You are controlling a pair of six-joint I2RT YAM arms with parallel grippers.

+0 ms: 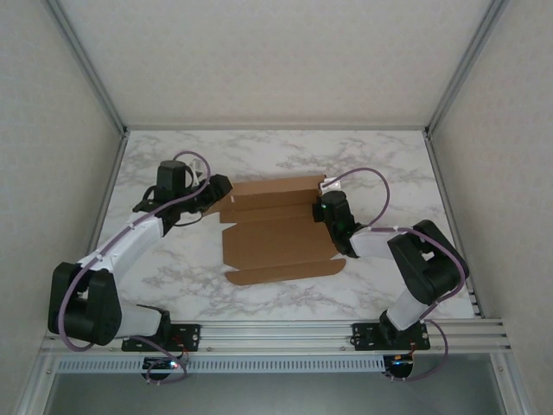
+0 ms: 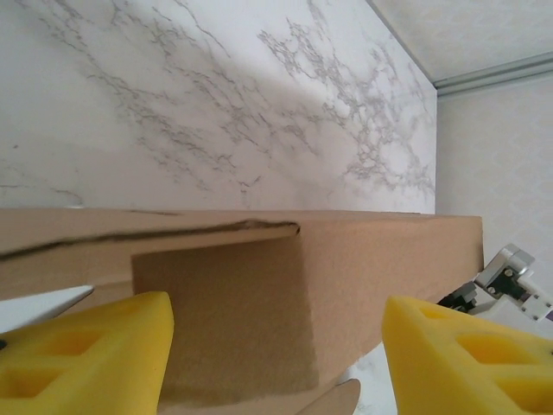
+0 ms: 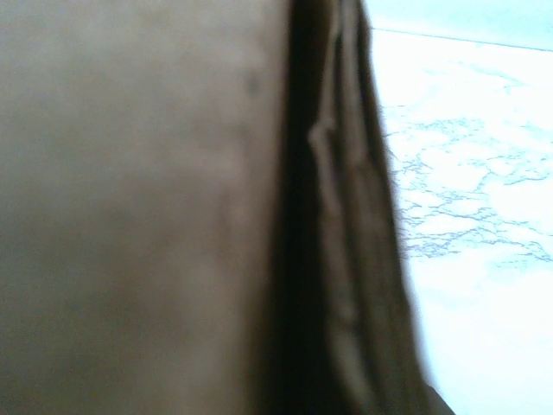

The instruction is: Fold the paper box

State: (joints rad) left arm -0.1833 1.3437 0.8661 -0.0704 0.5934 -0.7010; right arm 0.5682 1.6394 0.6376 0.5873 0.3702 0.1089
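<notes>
the paper box (image 1: 276, 238) lies near the middle of the marble table (image 1: 389, 164), a plain brown cardboard sheet that is mostly flat. its near flap lies flat on the table toward the arms. the far strip is creased and folded up from the table, and small tabs stick out along both sides.

in the left wrist view the paper box (image 2: 233, 294) shows as a raised cardboard wall running across the picture, with a smaller flap turned inward below it and a dark slit along its top edge. the left gripper (image 1: 210, 192) sits at the far left corner of the sheet. its jaws are spread wide, the yellow fingers (image 2: 86, 354) standing well apart on either side of that inner flap, with a clear gap on the right side.

the right gripper (image 1: 320, 210) is at the right edge of the sheet, by the raised side tab. its jaws are pressed together, and it seems to be pinching the cardboard edge. in the right wrist view the paper box (image 3: 130, 216) is very close and blurred, seen edge-on with layers of card beside a dark crease, and the table (image 3: 484, 173) is bright to the right.

both arms reach in from a metal rail (image 1: 276, 333) at the near edge.
</notes>
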